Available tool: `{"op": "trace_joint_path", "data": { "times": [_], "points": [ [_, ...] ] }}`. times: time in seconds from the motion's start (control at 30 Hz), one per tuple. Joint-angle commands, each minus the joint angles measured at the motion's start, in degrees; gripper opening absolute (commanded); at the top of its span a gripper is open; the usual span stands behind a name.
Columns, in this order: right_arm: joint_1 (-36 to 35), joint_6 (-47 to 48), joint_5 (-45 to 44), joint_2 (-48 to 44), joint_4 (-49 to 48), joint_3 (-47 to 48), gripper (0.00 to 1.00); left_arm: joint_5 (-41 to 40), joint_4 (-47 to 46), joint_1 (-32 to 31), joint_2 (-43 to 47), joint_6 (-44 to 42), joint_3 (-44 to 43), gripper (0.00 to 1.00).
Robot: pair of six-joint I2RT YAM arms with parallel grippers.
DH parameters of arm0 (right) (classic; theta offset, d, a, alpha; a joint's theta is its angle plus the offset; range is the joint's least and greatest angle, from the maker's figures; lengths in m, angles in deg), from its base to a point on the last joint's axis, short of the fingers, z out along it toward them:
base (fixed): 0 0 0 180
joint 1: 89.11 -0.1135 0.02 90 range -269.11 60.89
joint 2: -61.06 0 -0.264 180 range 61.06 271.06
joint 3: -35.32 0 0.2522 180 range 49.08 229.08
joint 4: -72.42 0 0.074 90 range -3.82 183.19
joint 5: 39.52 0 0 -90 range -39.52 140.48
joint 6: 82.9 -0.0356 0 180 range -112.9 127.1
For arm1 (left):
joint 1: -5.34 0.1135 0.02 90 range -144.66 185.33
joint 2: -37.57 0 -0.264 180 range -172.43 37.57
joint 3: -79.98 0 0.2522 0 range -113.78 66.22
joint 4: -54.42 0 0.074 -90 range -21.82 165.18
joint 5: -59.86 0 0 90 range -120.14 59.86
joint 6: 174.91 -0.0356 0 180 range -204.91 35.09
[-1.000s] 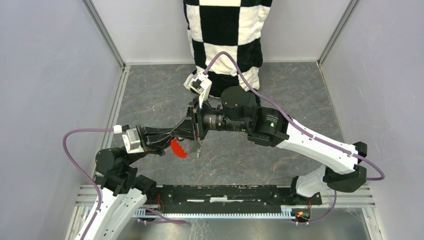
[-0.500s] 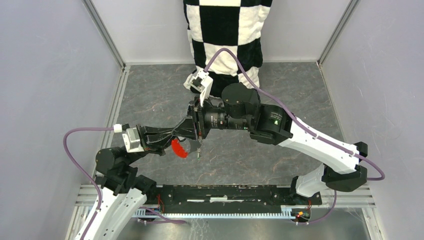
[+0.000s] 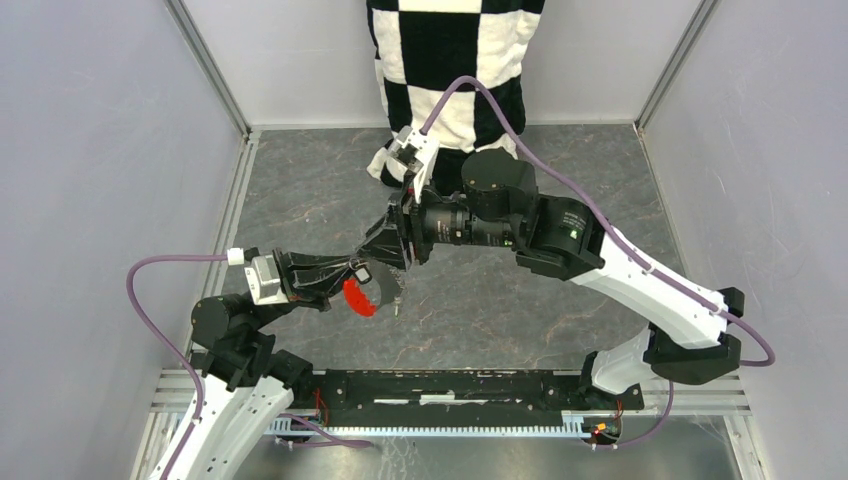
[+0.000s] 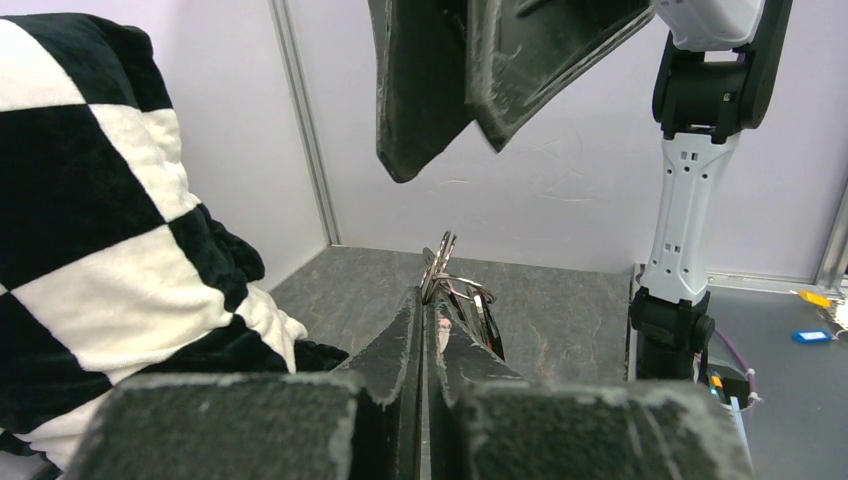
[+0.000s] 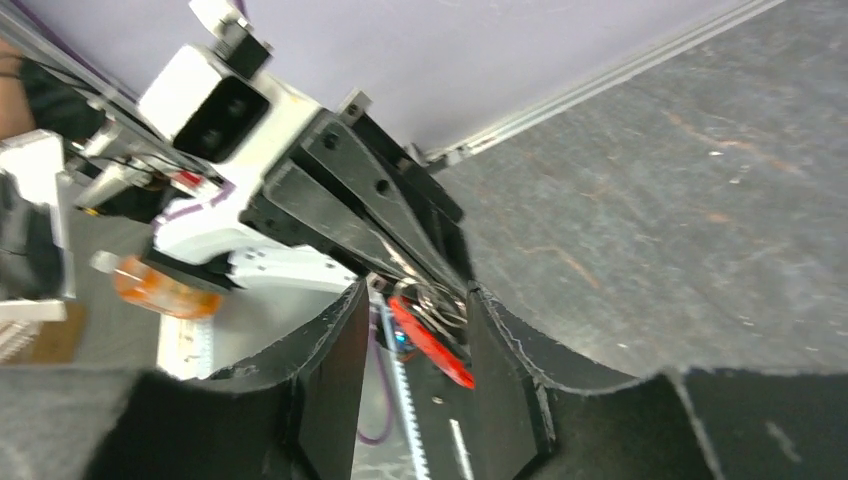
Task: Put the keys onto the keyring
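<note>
My left gripper (image 3: 372,272) is shut on the thin silvery keyring (image 4: 440,268), pinching its rim and holding it above the table. The long red tag (image 3: 357,297) hangs below it. A small dark key (image 4: 487,322) hangs from the ring; a tiny key also dangles in the top view (image 3: 398,300). I cannot make out a green head. My right gripper (image 3: 392,246) is open, just above and behind the ring, touching nothing. In the right wrist view the ring (image 5: 425,298) and the red tag (image 5: 432,345) show between its spread fingers (image 5: 340,370).
A black-and-white checkered cloth (image 3: 455,60) stands at the back of the grey table (image 3: 560,180) and fills the left of the left wrist view (image 4: 90,230). Pale walls enclose both sides. The right arm's base (image 4: 680,250) stands to the right.
My right gripper has drawn back and up to the right, off the keyring, and its wrist has turned. My left gripper holds still with the ring.
</note>
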Motion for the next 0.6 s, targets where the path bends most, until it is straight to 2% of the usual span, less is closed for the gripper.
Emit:
{"op": "trace_joint_path", "data": {
  "times": [0.0,0.1,0.2,0.4,0.57],
  "points": [
    [1.46,18.78,2.18,-3.83,3.75,1.32,0.51,0.80,-3.19,-0.21,-0.27,2.57,-1.52,0.02],
    [1.79,30.58,3.78,-6.21,3.17,-2.13,0.60,2.03,-2.78,-0.26,-0.36,2.63,-1.83,0.02],
    [2.26,36.43,8.68,-7.02,2.62,-3.41,0.62,3.29,-1.81,-0.18,-0.50,2.26,-2.40,0.02],
    [2.62,44.52,17.05,-3.93,5.72,-0.55,0.57,6.21,-1.18,-0.20,-1.09,2.66,-3.14,0.02],
    [2.59,46.66,20.67,-1.74,5.31,0.20,0.51,7.66,-0.06,-0.30,-1.19,2.68,-3.78,0.02]
  ]
}}
